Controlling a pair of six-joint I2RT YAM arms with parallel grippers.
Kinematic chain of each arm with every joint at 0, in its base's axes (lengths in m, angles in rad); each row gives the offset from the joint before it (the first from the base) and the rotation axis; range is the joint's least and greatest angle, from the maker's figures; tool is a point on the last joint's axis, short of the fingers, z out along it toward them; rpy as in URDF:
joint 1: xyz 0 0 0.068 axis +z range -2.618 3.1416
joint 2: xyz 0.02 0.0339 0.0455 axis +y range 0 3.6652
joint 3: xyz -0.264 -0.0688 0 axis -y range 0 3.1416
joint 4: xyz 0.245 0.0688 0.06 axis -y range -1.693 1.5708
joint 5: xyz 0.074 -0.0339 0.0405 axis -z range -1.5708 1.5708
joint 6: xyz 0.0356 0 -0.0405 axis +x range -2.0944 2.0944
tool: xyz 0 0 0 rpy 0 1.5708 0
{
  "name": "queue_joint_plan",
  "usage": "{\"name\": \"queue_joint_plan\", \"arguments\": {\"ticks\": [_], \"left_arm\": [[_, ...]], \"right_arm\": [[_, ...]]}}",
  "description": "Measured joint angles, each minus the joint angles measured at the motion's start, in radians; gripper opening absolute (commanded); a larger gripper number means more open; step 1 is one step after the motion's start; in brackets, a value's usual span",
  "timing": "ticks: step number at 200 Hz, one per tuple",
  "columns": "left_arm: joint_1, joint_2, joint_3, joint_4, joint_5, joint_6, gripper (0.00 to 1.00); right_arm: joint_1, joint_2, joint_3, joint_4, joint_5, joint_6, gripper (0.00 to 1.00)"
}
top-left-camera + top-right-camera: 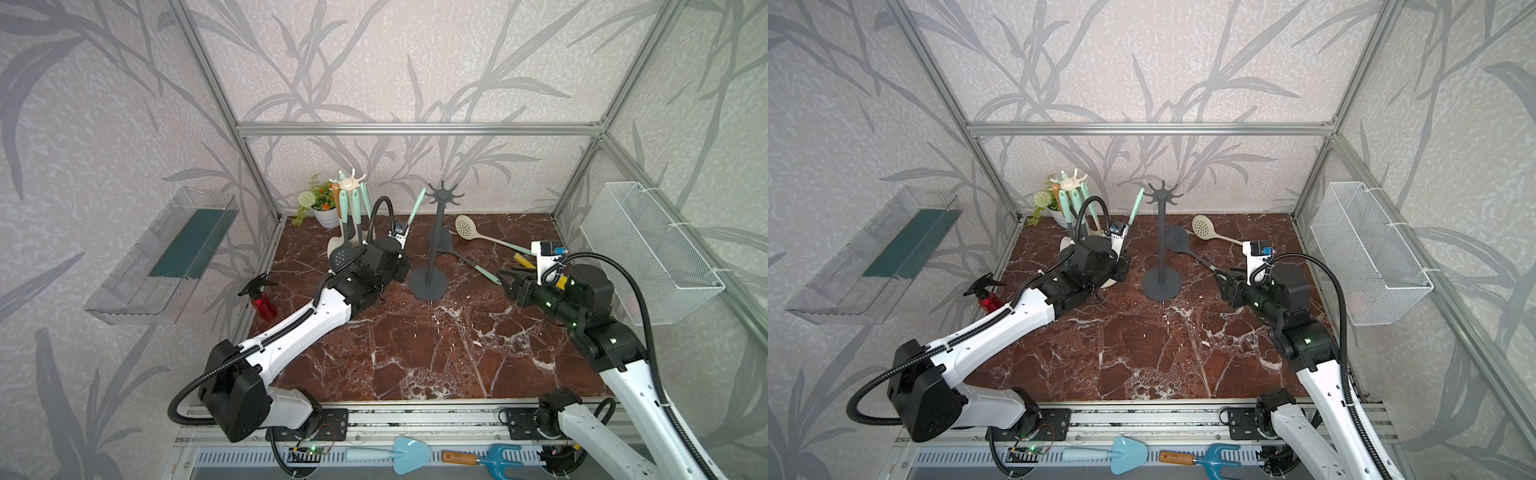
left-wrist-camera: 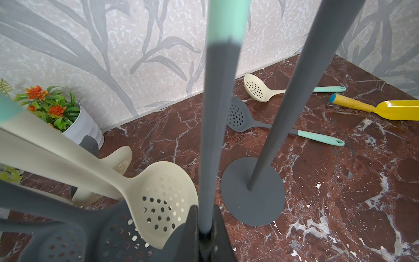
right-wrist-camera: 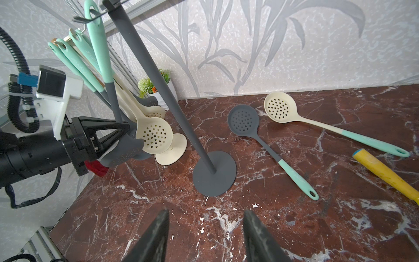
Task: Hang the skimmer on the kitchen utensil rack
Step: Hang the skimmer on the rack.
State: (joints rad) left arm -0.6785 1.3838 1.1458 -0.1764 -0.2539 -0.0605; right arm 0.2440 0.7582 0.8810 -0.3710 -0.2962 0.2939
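**A:** Whereabouts of the skimmer point(image 3: 98, 50) meant for hanging?

**B:** Towards the far side of the counter point(image 1: 415, 353), just left of the grey utensil rack point(image 1: 435, 232). Upright, grey perforated head low, mint handle high, loop end right beside one of the rack's hook arms. Hard to tell from any view whether hooked or merely alongside; probably not seated.

**A:** Held how?

**B:** Pinched low on the grey stem, just above the head, by the left fingers point(image 3: 118, 128), closed tight on it. Right fingers point(image 3: 158, 233) about half spread and empty, hovering high at the right. Close by, lying flat, a second grey skimmer point(image 3: 243, 119) and, farther back, a cream skimmer point(image 3: 280, 106).

**A:** Anything crowding the work?

**B:** A cream rack point(image 1: 348, 185) at far left, loaded with several utensils, close against the held head.

**A:** Likely feel in the hand?

**B:** Probably light, silicone-skinned, matte rather than slippery, not fragile. Stem seemingly fairly stiff, head likely a little floppy. Low hold sensible, with the loop left free for the hook. Long handle above the pinch apt to sway, though, so slow, small corrections advisable.
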Motion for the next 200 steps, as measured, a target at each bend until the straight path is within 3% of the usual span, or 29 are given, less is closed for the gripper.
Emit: {"name": "queue_joint_plan", "arguments": {"ticks": [78, 200], "left_arm": [[-0.019, 0.023, 0.019, -0.016, -0.066, 0.023, 0.00], [-0.096, 0.126, 0.114, -0.096, -0.320, 0.093, 0.00]], "right_arm": [[0.000, 0.000, 0.000, 0.000, 0.000, 0.000, 0.53], [0.000, 0.007, 0.000, 0.000, 0.001, 0.000, 0.54]]}}
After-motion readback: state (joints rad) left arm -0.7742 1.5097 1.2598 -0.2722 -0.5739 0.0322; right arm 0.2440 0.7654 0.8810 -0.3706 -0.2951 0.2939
